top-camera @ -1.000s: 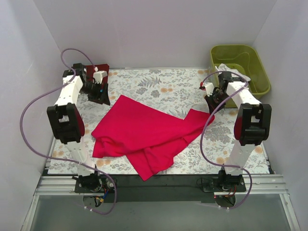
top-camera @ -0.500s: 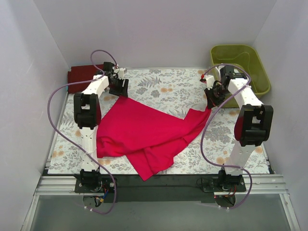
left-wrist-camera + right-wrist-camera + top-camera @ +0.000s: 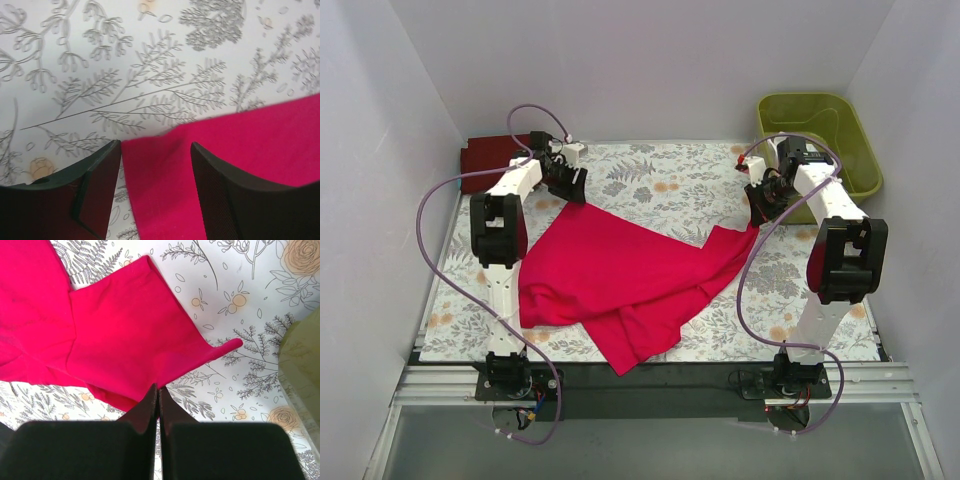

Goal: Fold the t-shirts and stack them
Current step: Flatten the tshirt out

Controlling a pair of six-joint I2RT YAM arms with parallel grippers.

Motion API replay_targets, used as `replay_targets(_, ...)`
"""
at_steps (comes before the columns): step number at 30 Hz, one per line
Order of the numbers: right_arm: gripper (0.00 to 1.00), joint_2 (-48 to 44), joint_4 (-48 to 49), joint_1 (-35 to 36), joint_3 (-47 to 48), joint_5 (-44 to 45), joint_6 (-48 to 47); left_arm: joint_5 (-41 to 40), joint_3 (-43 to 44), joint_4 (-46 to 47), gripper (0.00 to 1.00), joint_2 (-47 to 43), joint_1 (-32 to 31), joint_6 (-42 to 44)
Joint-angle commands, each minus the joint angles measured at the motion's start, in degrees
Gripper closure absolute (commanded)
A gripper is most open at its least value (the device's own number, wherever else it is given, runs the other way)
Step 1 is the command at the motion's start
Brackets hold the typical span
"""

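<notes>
Crimson t-shirt (image 3: 620, 275) is spread, partly folded over, on the table (image 3: 670, 180). Left claw (image 3: 155, 145) is held open, straddling the shirt's far-left corner. Right claw (image 3: 156, 390) is closed on the shirt's right edge, holding it up off the table. Maroon t-shirt (image 3: 485, 155) is laid at the far-left corner.

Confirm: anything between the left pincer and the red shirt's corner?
Nothing visible. In the left wrist view the left pincer is open, with a finger on either side of the corner of the red shirt, which lies on the floral cloth. No other object sits between them.
</notes>
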Motion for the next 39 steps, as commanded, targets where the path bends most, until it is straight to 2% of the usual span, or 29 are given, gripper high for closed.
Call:
replay_targets(1,0.99,-1.73,-1.11,-0.16,-0.29,-0.95,0.07,7.27,3.56,-5.69,0.44,0.52,-0.19,8.71)
replay_targets(5,0.99,-1.29,-1.29,-0.16,-0.29,-1.04,0.07,7.80,7.25,-10.18,0.44,3.34,-0.19,12.76)
replay_targets(9,0.99,-0.94,-1.38,-0.16,-0.20,-1.13,0.07,7.98,6.65,-10.90,0.44,4.05,-0.10,17.51)
replay_targets(14,0.99,-0.33,-1.90,-0.25,-0.02,-1.21,0.07,9.90,8.22,-6.94,0.42,4.22,0.25,16.82)
replay_targets(20,0.99,0.29,-2.52,-0.16,-0.20,-1.48,-0.10,12.90,13.94,-7.55,0.41,6.60,0.25,16.98)
replay_targets(23,0.99,0.82,-2.78,-0.25,0.24,-1.74,-0.02,12.29,13.42,-7.64,0.41,6.77,0.25,18.13)
replay_targets(29,0.99,1.52,-3.31,-0.16,1.65,-1.65,0.07,11.59,11.40,-14.40,0.44,6.33,0.60,25.68)
replay_targets(39,0.99,2.13,-3.84,-0.16,1.91,-1.74,-0.10,3.59,6.74,-22.22,0.47,6.60,1.84,38.68)
